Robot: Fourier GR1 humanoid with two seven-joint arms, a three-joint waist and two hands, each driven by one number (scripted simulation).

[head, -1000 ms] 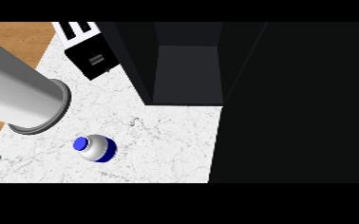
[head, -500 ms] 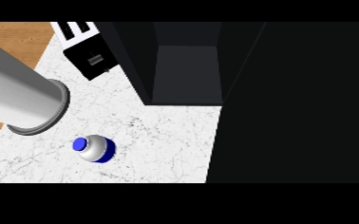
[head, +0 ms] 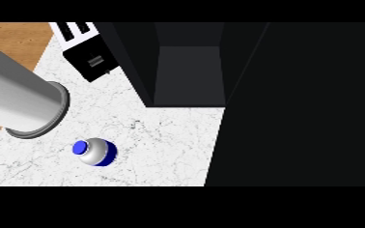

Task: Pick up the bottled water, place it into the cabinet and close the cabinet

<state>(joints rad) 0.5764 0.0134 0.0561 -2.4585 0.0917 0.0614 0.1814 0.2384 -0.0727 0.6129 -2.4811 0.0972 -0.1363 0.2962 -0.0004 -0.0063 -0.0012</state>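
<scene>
Dark cabinet (head: 189,72) open, bottled water (head: 95,151) outside

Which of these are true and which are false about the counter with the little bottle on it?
1. The small bottle with the blue cap stands on the white marbled counter. True.
2. A black hand is curled round the bottle. False: no hand shows in the head view, and nothing touches the bottle.
3. The dark cabinet is open, with its inside showing. True.
4. The bottle is inside the cabinet. False: it is out on the counter, nearer the lower left of the view.
5. A large grey cylinder lies at the left, above the bottle in the view. True.
6. The black toaster with slots is to the right of the cabinet. False: it is to its left.
</scene>
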